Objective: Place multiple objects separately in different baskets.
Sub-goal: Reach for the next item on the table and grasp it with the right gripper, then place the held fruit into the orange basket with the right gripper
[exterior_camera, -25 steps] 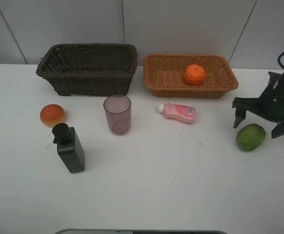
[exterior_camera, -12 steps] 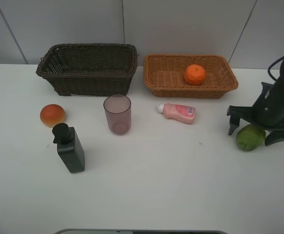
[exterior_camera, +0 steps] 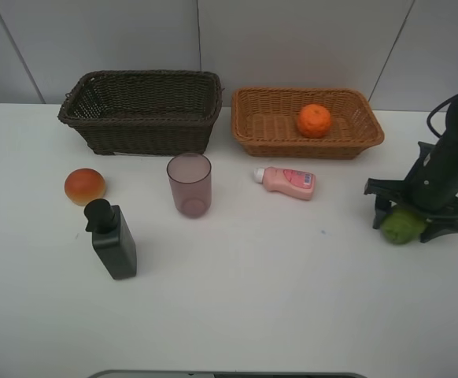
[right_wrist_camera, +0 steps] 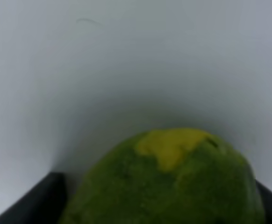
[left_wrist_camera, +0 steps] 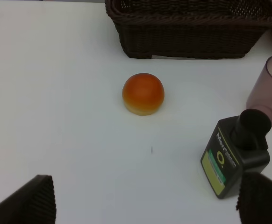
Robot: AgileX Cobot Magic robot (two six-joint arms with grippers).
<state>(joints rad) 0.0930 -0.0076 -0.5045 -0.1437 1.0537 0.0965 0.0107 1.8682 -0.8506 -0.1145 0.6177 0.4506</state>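
Note:
On the table at the right lies a green fruit (exterior_camera: 400,224), and my right gripper (exterior_camera: 407,224) stands over it with a finger pressed on each side. The right wrist view shows the fruit (right_wrist_camera: 173,182) filling the gap between the dark fingers. A tangerine (exterior_camera: 314,120) sits in the tan basket (exterior_camera: 249,126). The dark basket (exterior_camera: 142,130) holds nothing I can see. My left gripper (left_wrist_camera: 143,200) hangs open above the table, near the orange-red bun (left_wrist_camera: 143,93) and the grey pump dispenser (left_wrist_camera: 236,161); the high view does not show it.
A mauve cup (exterior_camera: 189,184) stands upright in front of the dark basket. The pink bottle (exterior_camera: 288,182) lies on its side in front of the tan basket. Bun (exterior_camera: 85,186) and dispenser (exterior_camera: 112,240) are at the left.
My right gripper has come down over the green fruit and its fingers have closed in on it. Nothing else has moved.

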